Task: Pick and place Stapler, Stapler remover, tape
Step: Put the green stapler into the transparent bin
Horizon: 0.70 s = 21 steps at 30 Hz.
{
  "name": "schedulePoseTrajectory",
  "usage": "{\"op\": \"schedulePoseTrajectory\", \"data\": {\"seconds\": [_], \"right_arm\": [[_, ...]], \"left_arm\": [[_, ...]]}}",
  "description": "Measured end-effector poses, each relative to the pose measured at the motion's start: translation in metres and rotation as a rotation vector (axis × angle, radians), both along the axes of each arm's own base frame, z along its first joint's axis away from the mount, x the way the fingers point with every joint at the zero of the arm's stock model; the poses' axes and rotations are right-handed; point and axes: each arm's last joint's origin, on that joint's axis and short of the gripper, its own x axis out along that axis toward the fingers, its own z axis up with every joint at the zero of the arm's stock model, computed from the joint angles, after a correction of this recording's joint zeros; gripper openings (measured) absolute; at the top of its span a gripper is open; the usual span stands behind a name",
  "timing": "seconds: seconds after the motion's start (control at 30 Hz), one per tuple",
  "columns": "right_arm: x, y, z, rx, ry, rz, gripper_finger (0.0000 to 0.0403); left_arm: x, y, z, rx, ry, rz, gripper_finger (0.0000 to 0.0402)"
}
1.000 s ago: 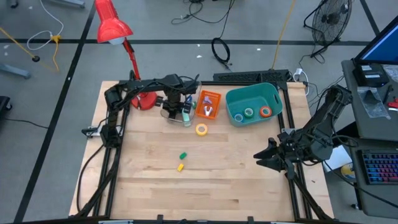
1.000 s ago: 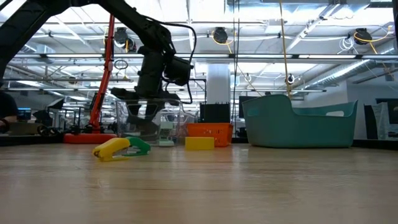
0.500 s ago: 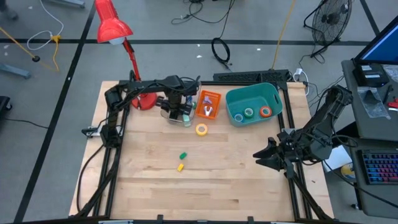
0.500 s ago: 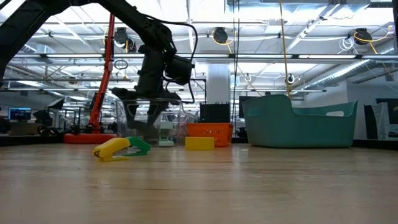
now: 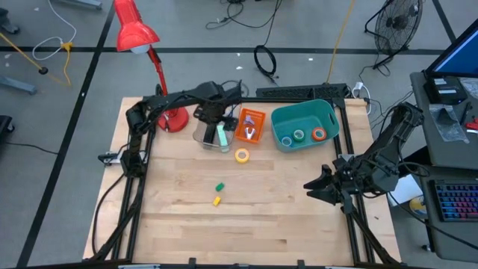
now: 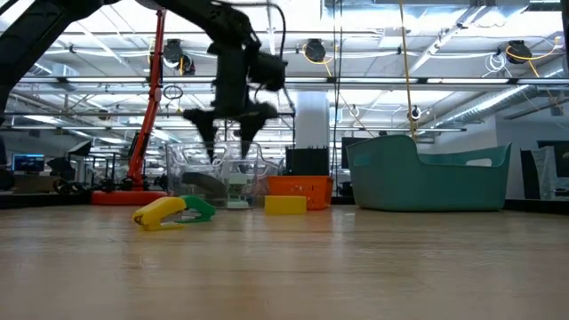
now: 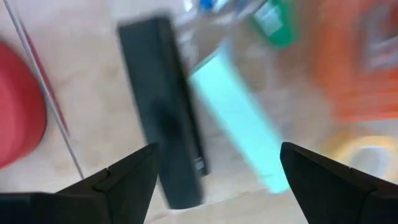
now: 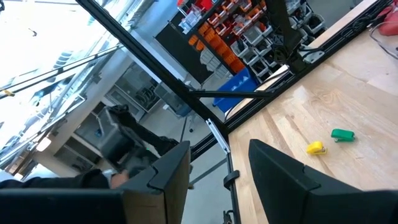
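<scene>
Nearby, a red lamp [image 5: 134, 26] is standing at the table's back left, beside a clear container [image 5: 211, 138] that is holding a black stapler [image 7: 163, 106] and a teal one [image 7: 236, 115]. Above it the left gripper [image 6: 228, 133] is hovering with fingers spread wide, holding nothing. An orange box [image 5: 250, 125], a yellow tape roll [image 5: 242, 155] and a teal bin [image 5: 305, 125] holding three rolls are sitting close by. At the right edge the right gripper [image 5: 314, 187] is waiting, partly open and empty.

I'm looking past the right gripper [image 8: 217, 171], its two dark fingers [image 8: 283, 171] standing apart with nothing between them. Beyond them the wooden bench [image 8: 323, 118] is stretching away, and a small yellow stapler [image 8: 316, 147] and a small green stapler [image 8: 342, 134] are lying on it near each other. Dark frame bars [image 8: 186, 87] are crossing in front of shelving with orange bins [image 8: 227, 28].
</scene>
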Motion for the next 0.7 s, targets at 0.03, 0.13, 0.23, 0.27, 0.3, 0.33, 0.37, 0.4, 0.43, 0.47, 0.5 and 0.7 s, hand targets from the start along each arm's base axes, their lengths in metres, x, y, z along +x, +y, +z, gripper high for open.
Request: {"op": "schedulePoseTrajectory", "data": {"seconds": [0.03,0.13,0.23,0.27,0.3,0.33,0.37,0.4,0.43,0.47,0.5,0.7], "right_arm": [[0.000,0.000,0.000,0.000,0.000,0.000,0.0157],[0.000,0.000,0.000,-0.004,-0.001,0.000,0.0157],[0.000,0.000,0.000,-0.004,0.000,0.000,0.0157],[0.000,0.000,0.000,-0.004,-0.001,0.000,0.0157],[0.000,0.000,0.000,-0.003,-0.002,0.001,0.0157],[0.000,-0.001,0.000,-0.002,-0.002,0.002,0.0157],[-0.001,-0.001,0.001,0.000,-0.004,0.003,0.0157],[-0.001,-0.001,0.001,0.001,-0.005,0.004,0.0157],[-0.001,-0.002,0.001,0.002,-0.006,0.004,0.0157],[-0.002,-0.002,0.002,0.002,-0.008,0.005,0.0157],[-0.002,-0.003,0.002,0.001,-0.011,0.006,0.0157],[-0.008,-0.008,0.008,0.002,-0.038,0.036,0.0157]], "left_arm": [[0.003,0.002,0.009,0.017,-0.032,-0.004,0.0338],[0.013,0.003,0.037,0.064,-0.135,-0.027,0.0333],[0.024,-0.004,0.067,0.092,-0.256,-0.078,0.0324],[0.028,-0.008,0.077,0.091,-0.300,-0.106,0.0321],[0.031,-0.014,0.086,0.090,-0.340,-0.139,0.0318],[0.035,-0.021,0.094,0.087,-0.381,-0.176,0.0315],[0.039,-0.028,0.102,0.079,-0.425,-0.220,0.0312],[0.043,-0.037,0.109,0.062,-0.468,-0.268,0.0309],[0.047,-0.048,0.115,0.039,-0.509,-0.322,0.0306],[0.052,-0.059,0.120,0.018,-0.554,-0.374,0.0304],[0.056,-0.071,0.124,-0.005,-0.594,-0.420,0.0302],[0.075,-0.148,0.132,-0.053,-0.707,-0.653,0.0296]]}}
